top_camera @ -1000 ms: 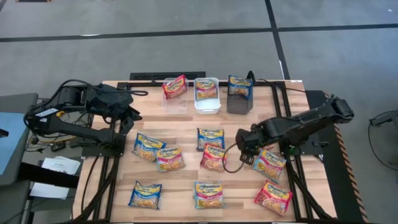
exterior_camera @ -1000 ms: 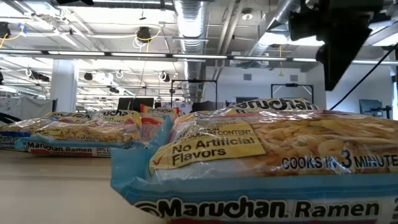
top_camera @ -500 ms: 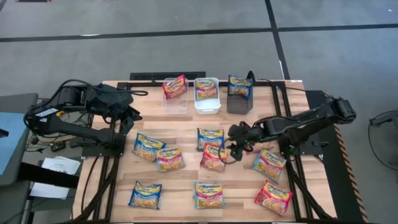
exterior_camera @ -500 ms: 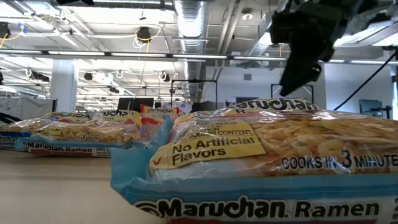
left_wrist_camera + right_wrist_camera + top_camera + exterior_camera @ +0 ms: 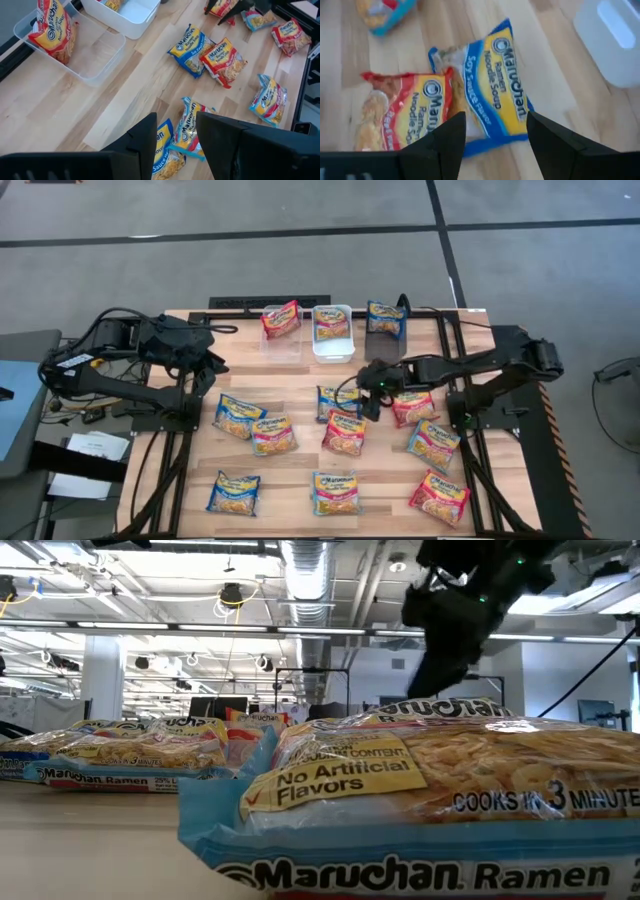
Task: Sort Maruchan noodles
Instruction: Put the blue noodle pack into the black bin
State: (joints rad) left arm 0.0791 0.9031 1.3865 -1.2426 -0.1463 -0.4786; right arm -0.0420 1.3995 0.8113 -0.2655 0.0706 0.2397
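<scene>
Several Maruchan packets lie flat on the wooden table: a blue/yellow one [image 5: 338,400], red ones [image 5: 343,432] [image 5: 412,408] [image 5: 438,497], light blue/pink ones [image 5: 272,435] [image 5: 432,445]. My right gripper [image 5: 364,395] hovers open over the table's middle. In its wrist view the blue/yellow soy sauce packet [image 5: 492,105] shows between its fingers, touching neither, with a red packet [image 5: 405,117] beside it. My left gripper [image 5: 213,370] waits open near the table's left edge. One packet each stands in the clear bin [image 5: 283,345], the white bin [image 5: 333,348] and the dark bin [image 5: 384,348].
The three bins stand in a row along the far edge. More packets lie near the front edge [image 5: 233,492] [image 5: 335,492], one filling the low view's foreground [image 5: 420,800]. Bare wood shows between the bins and the packets.
My right gripper has swung toward the table's left and far edge, from beside the light blue/pink packet on the right to above the blue/yellow packet in the middle. It has stayed open. A red packet once under the arm now shows.
</scene>
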